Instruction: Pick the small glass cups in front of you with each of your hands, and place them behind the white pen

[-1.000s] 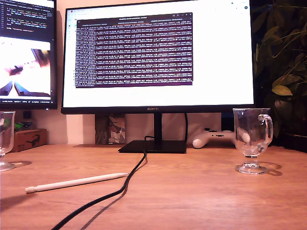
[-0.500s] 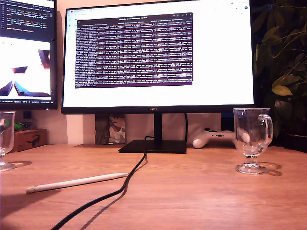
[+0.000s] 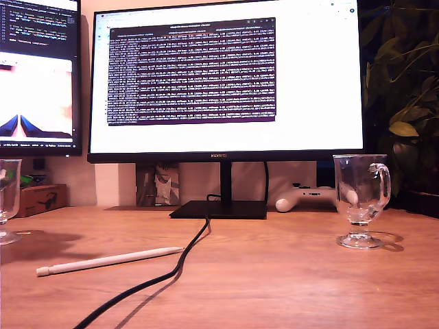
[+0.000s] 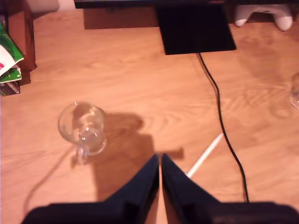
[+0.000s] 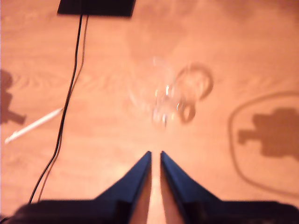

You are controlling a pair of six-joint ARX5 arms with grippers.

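Both arms are hanging above the wooden tabletop (image 3: 274, 274); neither is showing in the exterior view.

My first gripper (image 4: 160, 161) is looking down with its jaws drawn nearly together, only a thin slit between the tips, and nothing in them. One small glass cup (image 4: 82, 126) is standing upright on the wood beyond those tips and off to one side, apart from them. In the exterior view this cup (image 3: 8, 199) is sitting at the tabletop's left edge, partly cut off by the frame.

My second gripper (image 5: 155, 156) is also holding nothing, jaws nearly closed with a narrow gap. The other glass cup (image 5: 161, 95) is standing ahead of its tips; the picture is blurred, so the handle's direction is probably not readable there. In the exterior view this cup (image 3: 360, 199) is standing upright near the tabletop's right edge, handle toward the right.

The white pen (image 3: 110, 260) is lying flat around the middle of the visible tabletop, between the two cups, just beside a black cable (image 3: 171, 271) running toward the monitor base (image 3: 218, 209).
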